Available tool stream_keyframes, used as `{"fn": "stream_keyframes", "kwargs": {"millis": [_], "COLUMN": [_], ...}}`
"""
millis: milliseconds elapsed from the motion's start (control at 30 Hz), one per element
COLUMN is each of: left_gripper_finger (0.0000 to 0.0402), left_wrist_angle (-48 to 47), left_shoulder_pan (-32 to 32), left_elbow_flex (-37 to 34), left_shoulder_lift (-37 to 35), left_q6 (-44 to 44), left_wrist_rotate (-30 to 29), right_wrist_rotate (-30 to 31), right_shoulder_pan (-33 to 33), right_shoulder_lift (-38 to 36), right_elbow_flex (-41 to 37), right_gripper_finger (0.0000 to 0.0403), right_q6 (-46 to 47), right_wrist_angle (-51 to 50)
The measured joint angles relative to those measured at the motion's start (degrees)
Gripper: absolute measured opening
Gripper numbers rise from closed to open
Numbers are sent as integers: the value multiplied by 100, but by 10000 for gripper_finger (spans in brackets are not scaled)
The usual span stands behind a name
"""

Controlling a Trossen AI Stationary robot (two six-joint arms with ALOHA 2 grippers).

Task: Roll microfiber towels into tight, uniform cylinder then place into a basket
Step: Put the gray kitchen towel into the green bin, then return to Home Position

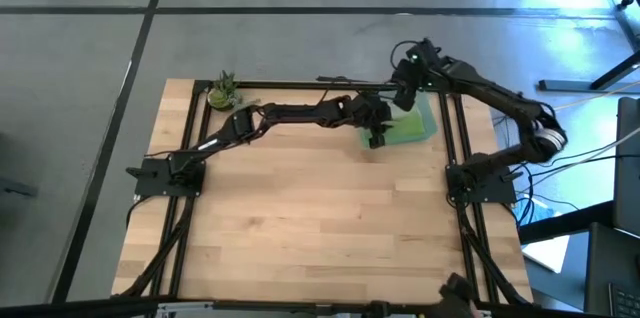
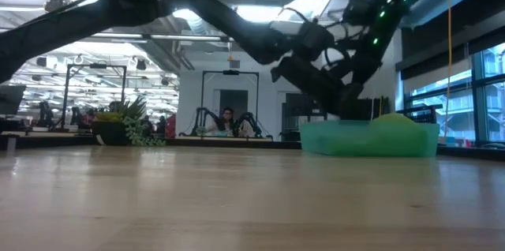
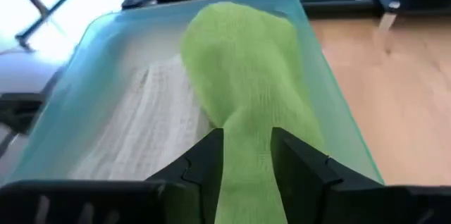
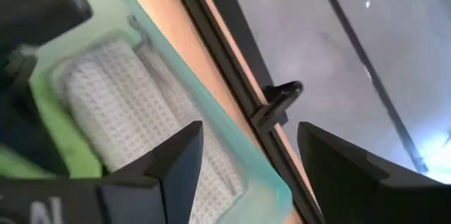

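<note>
While reaching across the bench (image 1: 300, 228) from the left, left gripper (image 3: 246, 155) open just above lime green towel (image 3: 246, 76), lying rolled in basket (image 3: 91, 62) beside grey towel (image 3: 155, 125). Further right: right gripper (image 4: 246, 168) above basket's far rim, fingers (image 4: 176, 160) apart, grasping nothing.
</note>
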Motion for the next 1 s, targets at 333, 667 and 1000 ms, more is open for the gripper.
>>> {"fn": "stream_keyframes", "kwargs": {"millis": [333,667,1000], "left_gripper_finger": [115,114,114], "left_wrist_angle": [-973,-2239,-2629], "left_shoulder_pan": [-59,-525,-983], "left_elbow_flex": [-7,-4,-1155], "left_shoulder_lift": [-834,-1771,-3200], "left_q6": [318,734,717], "left_wrist_rotate": [-249,-191,-26], "right_wrist_rotate": [-518,-1070,-709], "right_shoulder_pan": [228,1474,2949], "right_shoulder_lift": [-1722,-3266,-4742], "right_elbow_flex": [-17,-53,-1466], "right_gripper_finger": [232,232,232], "right_q6": [224,677,1249], "right_wrist_angle": [-663,-995,-337]}}
